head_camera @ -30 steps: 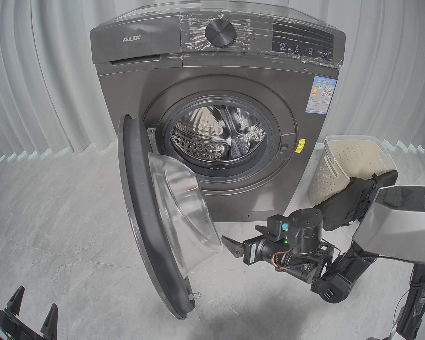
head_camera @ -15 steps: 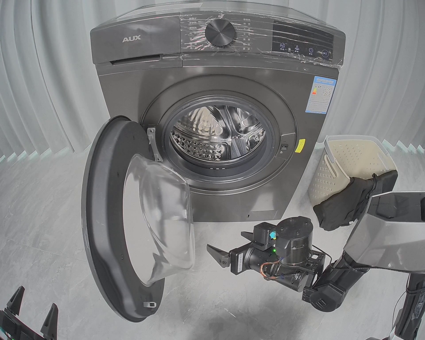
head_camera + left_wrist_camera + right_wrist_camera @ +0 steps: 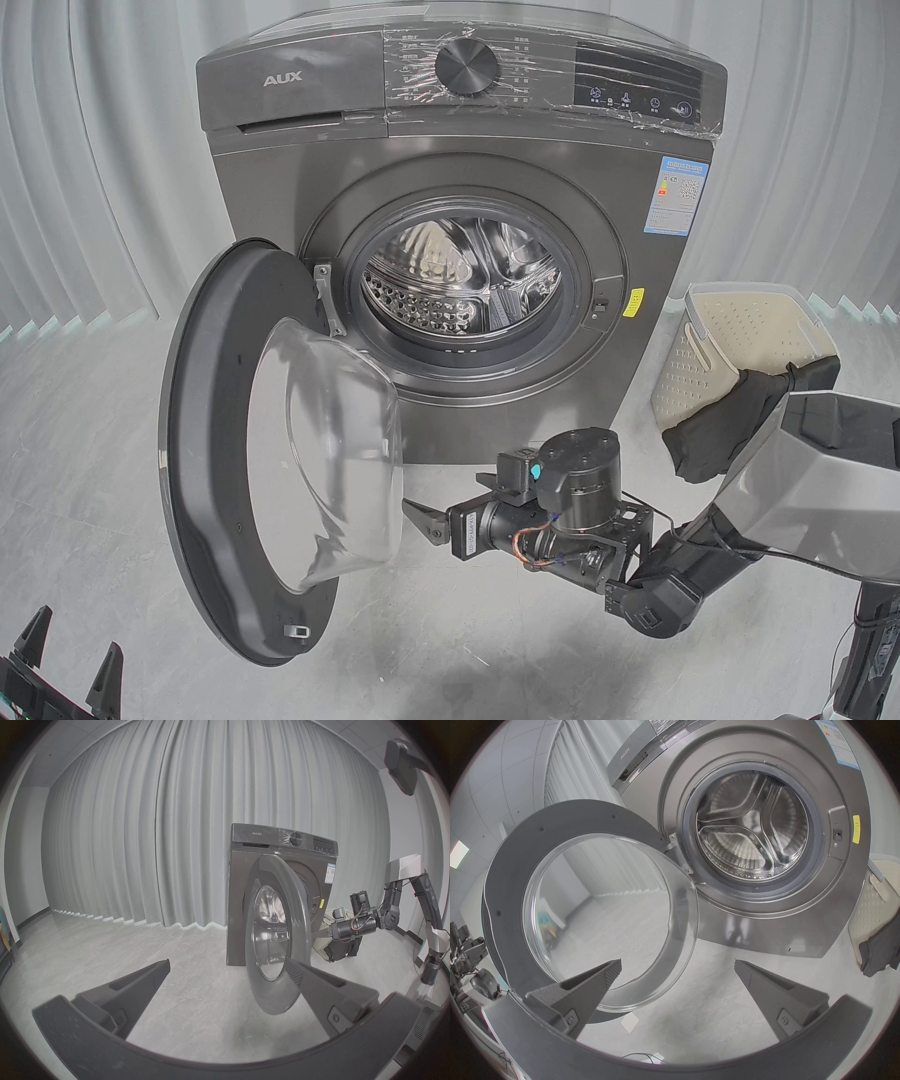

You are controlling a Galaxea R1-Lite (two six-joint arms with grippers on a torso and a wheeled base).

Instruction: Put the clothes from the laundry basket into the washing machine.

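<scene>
Over the last second the washing machine's (image 3: 450, 187) door (image 3: 211, 450) had swung from nearly edge-on to wide open. Its glass bowl faced the right gripper (image 3: 675, 968), which had followed it toward the robot's left. The right fingers (image 3: 586, 992) stood wide apart and held nothing. The door's glass lay just ahead of them, and whether a fingertip touched it could not be told. The bare steel drum (image 3: 459, 272) lay beyond the fingers, off to their far side.

The dark clothes (image 3: 722, 427) had not moved. They hung over the near rim of the laundry basket (image 3: 712, 328), which stood on the floor (image 3: 94, 450) beside the machine, well behind the right fingers.

The left gripper (image 3: 227, 966) had stayed low and well apart from the door. Its fingers (image 3: 126, 992) were spread wide and empty, with the door's outer face ahead of them.
</scene>
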